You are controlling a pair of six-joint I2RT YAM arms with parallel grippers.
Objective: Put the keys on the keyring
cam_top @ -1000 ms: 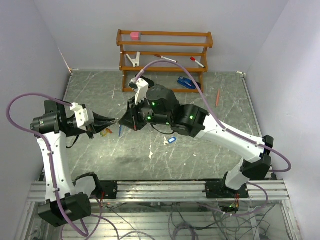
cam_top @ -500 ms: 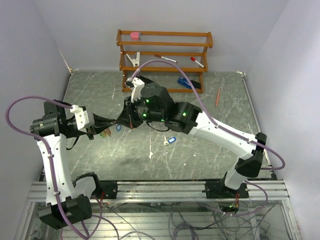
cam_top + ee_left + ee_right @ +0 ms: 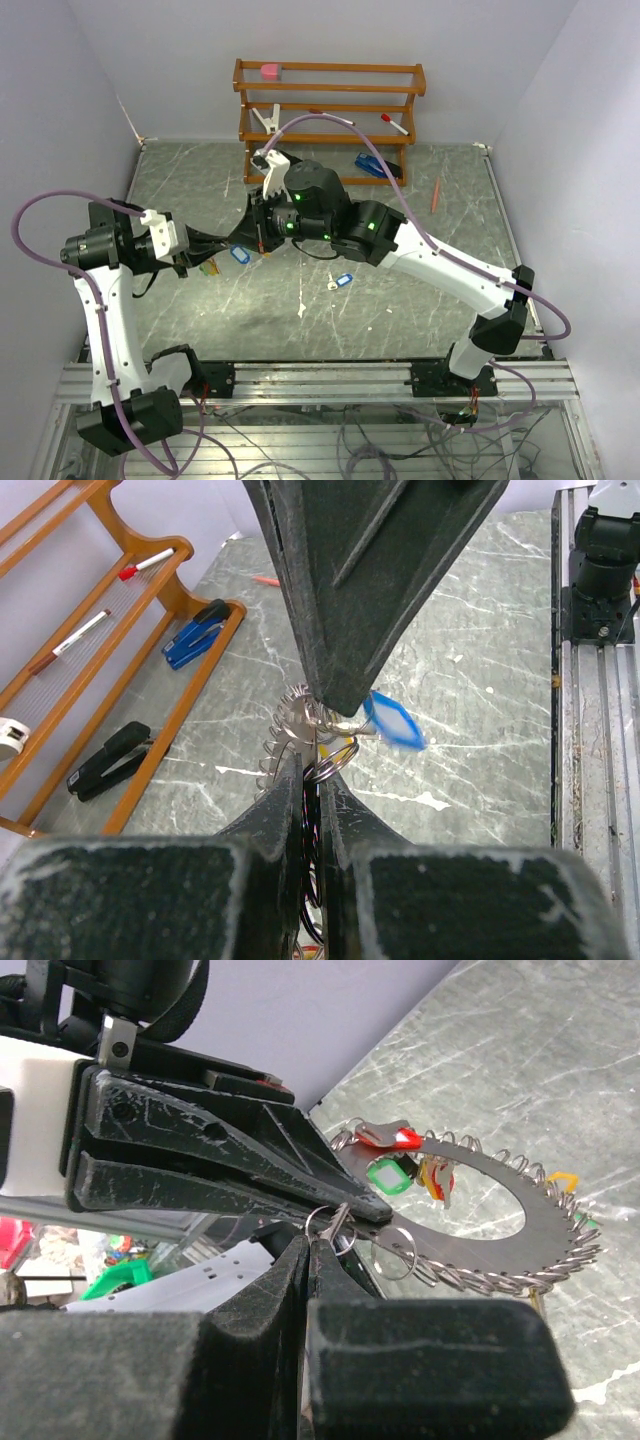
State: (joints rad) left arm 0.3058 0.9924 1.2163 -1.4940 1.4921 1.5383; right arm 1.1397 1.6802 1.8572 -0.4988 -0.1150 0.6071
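Note:
The keyring, a grey disc with a coiled wire rim, is held off the table by my left gripper, which is shut on its edge. Green, red and yellow key tags hang on it. My right gripper is shut on a small metal key with a split ring, right at the keyring's rim. That key's blue tag hangs beside the two grippers' tips. Another blue-tagged key lies loose on the table.
A wooden rack stands at the back with markers, a white clip and a pink eraser. A blue stapler and a black stapler lie at its foot. An orange pen lies at the right.
My right wrist has turned and shifted a little toward the left and back, still at the keyring. The blue tag has swung to face up. The left arm has barely moved.

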